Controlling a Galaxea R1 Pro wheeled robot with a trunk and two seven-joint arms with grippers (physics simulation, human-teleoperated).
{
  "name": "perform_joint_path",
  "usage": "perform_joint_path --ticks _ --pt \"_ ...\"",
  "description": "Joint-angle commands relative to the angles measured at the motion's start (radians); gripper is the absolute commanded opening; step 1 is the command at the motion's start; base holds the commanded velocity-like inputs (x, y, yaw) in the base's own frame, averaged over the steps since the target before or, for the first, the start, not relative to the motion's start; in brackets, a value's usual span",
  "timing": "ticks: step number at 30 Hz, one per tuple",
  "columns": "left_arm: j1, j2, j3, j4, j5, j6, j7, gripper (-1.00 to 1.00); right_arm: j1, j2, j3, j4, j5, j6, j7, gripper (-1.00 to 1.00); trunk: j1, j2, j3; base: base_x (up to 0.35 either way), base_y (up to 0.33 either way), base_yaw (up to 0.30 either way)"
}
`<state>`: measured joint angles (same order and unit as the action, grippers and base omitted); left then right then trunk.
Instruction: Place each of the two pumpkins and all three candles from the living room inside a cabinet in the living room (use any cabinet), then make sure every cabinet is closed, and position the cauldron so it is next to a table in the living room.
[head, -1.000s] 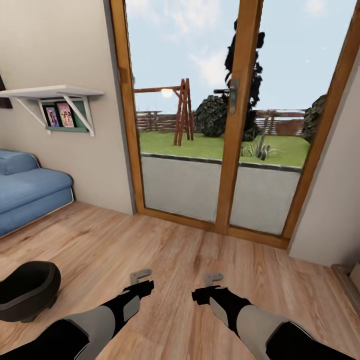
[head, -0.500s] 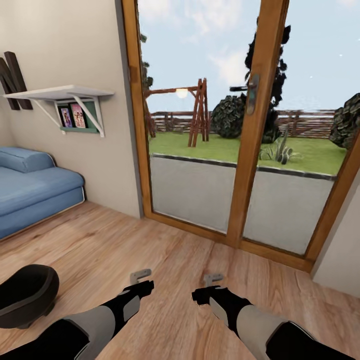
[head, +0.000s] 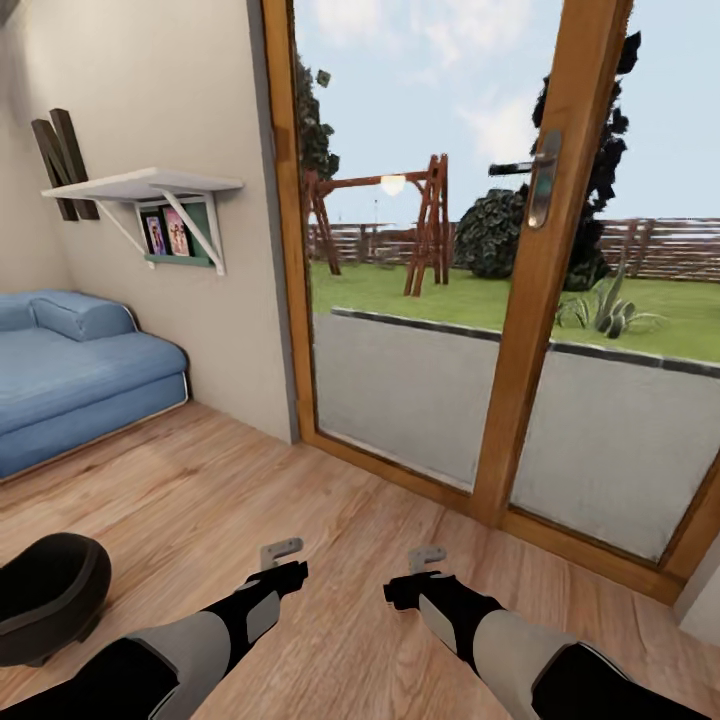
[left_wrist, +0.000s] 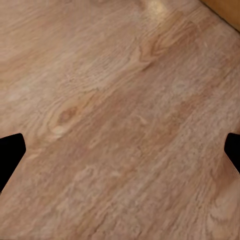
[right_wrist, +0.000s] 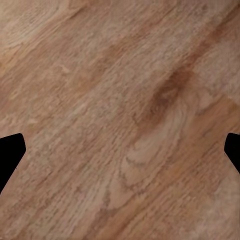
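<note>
- Head view: robot faces a wood-framed glass patio door (head: 540, 300), garden and a swing frame (head: 400, 225) outside; wood floor (head: 300, 480) below.
- Cauldron (head: 45, 595): glossy black round pot, on the floor at the lower-left edge of the head view, part cut off by the frame. Looks upright with its opening tilted toward the camera.
- Left gripper (head: 280, 552) and right gripper (head: 427, 555) held low and forward over bare floor, side by side, apart from each other.
- Jaws: both wrist views show dark finger tips (left_wrist: 10, 152) (right_wrist: 10, 152) at opposite edges with only floor between, so both sets stand apart, holding nothing.
- Key relation: the cauldron lies to the left of the left gripper, near it but not touching; left arm is clearly the nearer one, right arm is well off.
- Blue sofa (head: 70, 370) against the left wall, white wall shelf (head: 150, 185) with framed photos above it.
- Judgement: robot seems in transit or turning; a reach for the cauldron would need a turn left.
</note>
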<state>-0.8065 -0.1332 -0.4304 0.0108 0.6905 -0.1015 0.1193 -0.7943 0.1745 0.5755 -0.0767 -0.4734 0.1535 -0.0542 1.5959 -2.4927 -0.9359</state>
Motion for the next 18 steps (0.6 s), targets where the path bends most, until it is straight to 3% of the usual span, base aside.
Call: perform_joint_path --ticks 1,7,18 --pt "-0.001 -0.001 -0.008 0.001 0.006 -0.003 0.003 1.0 0.0 0.0 0.008 -0.001 -0.009 0.005 -0.006 1.0 0.0 0.0 -0.001 0.289 -0.222 0.291" --pt "0.0 -0.001 -0.008 0.001 0.006 -0.003 0.003 1.0 0.0 0.0 0.008 -0.001 -0.009 0.005 -0.006 1.0 0.0 0.0 -0.001 0.225 -0.229 0.291" --pt "-0.001 -0.001 -0.008 0.001 0.006 -0.003 0.003 1.0 0.0 0.0 0.007 -0.001 -0.009 0.005 -0.006 1.0 0.0 0.0 -0.001 0.059 -0.185 0.292"
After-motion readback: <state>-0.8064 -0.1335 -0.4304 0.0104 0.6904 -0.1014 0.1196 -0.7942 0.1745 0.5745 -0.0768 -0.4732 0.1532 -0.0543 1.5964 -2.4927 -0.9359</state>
